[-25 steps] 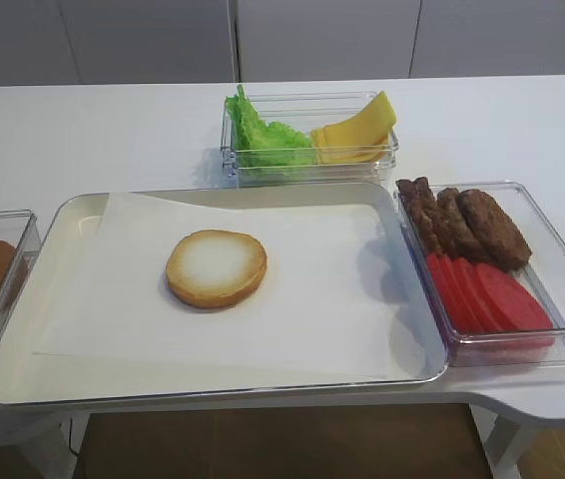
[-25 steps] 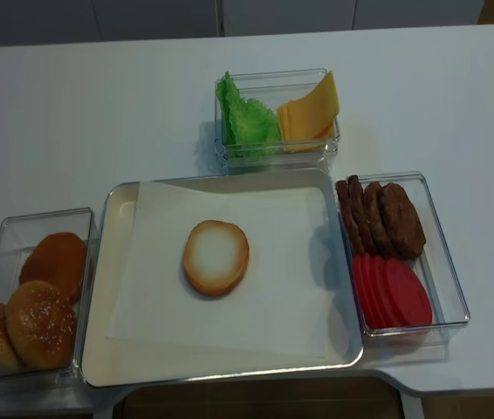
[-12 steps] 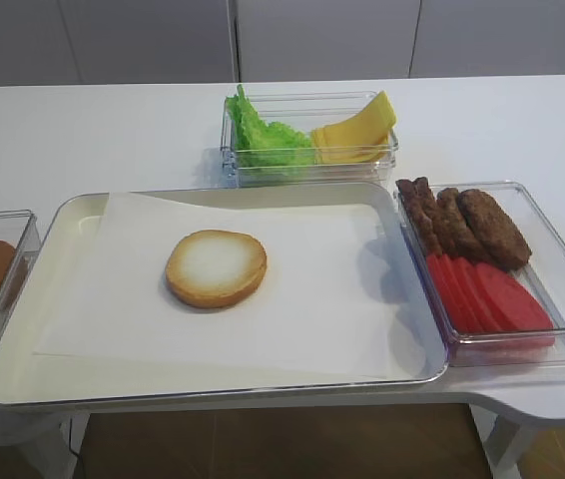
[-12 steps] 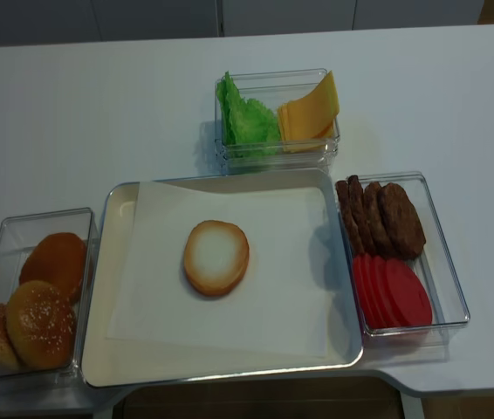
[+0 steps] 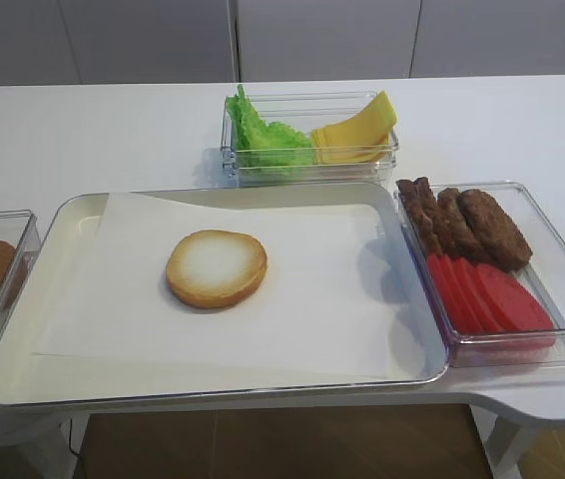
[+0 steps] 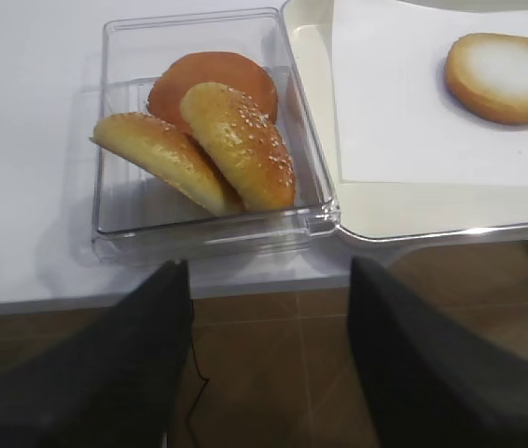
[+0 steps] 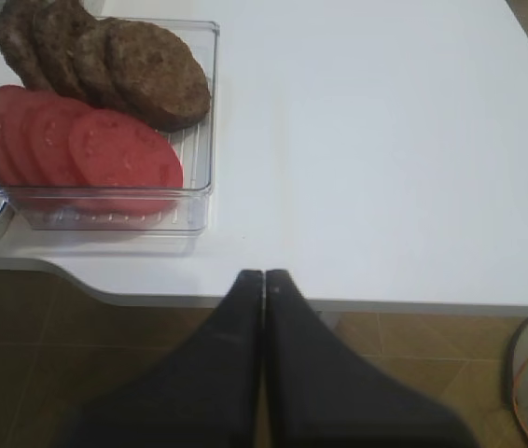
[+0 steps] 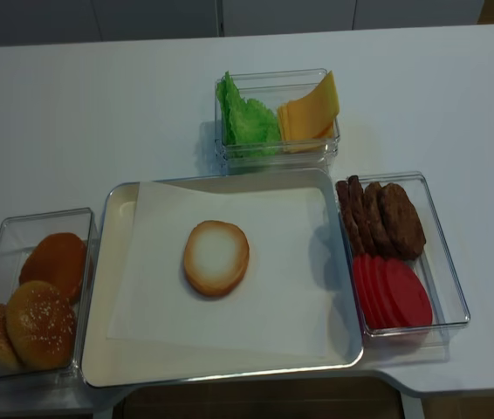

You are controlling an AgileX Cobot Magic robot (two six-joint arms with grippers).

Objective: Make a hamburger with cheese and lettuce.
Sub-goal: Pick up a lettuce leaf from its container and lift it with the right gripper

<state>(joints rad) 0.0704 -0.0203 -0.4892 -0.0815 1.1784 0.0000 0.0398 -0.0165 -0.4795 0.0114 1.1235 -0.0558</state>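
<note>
The hamburger [image 5: 216,268] so far is only a round bun half with a golden-brown toasted rim and a pale cut face, lying cut side up a little left of centre on the white paper sheet [image 5: 312,299] that lines the cream metal tray [image 5: 63,215] in the middle of the frame. The bun looks light, dry and springy; a pinch across its rim would hold it, though it needs no moving now.

The lettuce [image 5: 263,140], a bright green frilly leaf, stands in the left part of the clear plastic box [image 5: 307,170] at the upper centre of the frame, and the cheese [image 5: 357,130], thin pale yellow square slices, leans in the right part of the same box. The lettuce is probably soft, floppy and very light, best nipped at a ruffled upper edge that stands above the box wall. The cheese appears smooth, limp and likely to cling to its neighbours; the raised upper corner is the free place to pinch one slice, gently, so it neither tears nor brings a second slice along.

The right gripper [image 7: 263,280] hangs off the near edge of the white desk [image 7: 385,140], its black fingers [image 7: 245,308] clenched together on nothing. The left gripper [image 6: 269,308] hangs before the clear box of sesame buns [image 6: 236,140], its fingers [image 6: 166,299] spread apart and empty
</note>
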